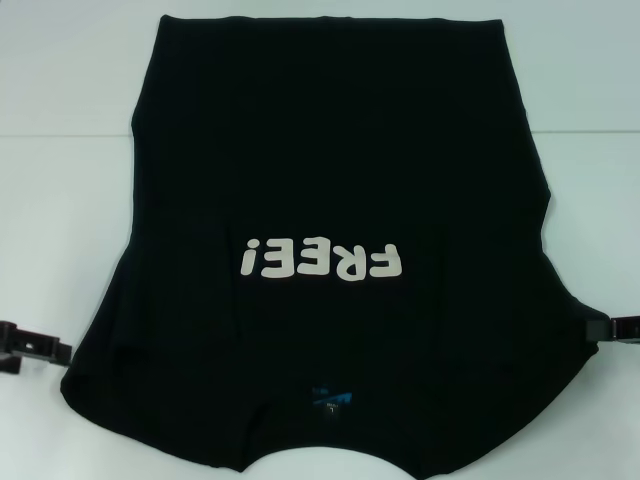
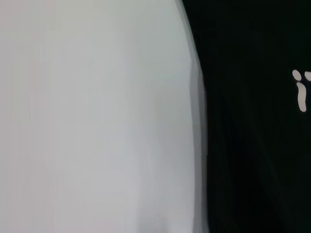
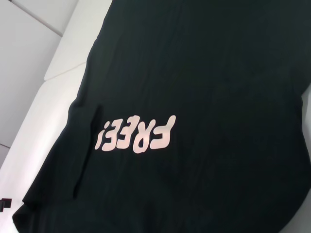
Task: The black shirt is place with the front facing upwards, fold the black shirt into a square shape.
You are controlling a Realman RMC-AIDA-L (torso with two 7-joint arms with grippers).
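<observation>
The black shirt (image 1: 330, 160) lay spread front-up on the white tabletop (image 1: 70, 130), collar end nearest the robot and hem farthest away. Treat what you had there as soft, light cloth with no stiffness of its own: it would sag from any single hold, drag over the surface, and crease wherever it was bunched. You would do best to pinch it at the edges, where a claw can get under one layer, and the two folded edges by the shoulders looked like the natural places, one for each arm, so a fold comes over evenly.

Nearest you, the neck opening showed a small blue neck label (image 1: 330, 393), and the shoulders flared out wide to either side. The left claw (image 1: 30, 345) sat at the folded outer edge by the left shoulder, touching or just beside the cloth, and the right claw (image 1: 610, 328) sat likewise at the folded outer edge by the right shoulder. The left claw was apart, with no cloth in it, but you could not tell from any view whether the right claw was apart or together, nor whether it had cloth in it.

Farther on, the white "FREE!" print (image 1: 320, 260) ran across the chest, reading upside down from the head view. Beyond it the body was plain black, narrowing toward a fairly straight hem, with mild ripples along the side edges. Both sleeves looked already folded in over the body.
</observation>
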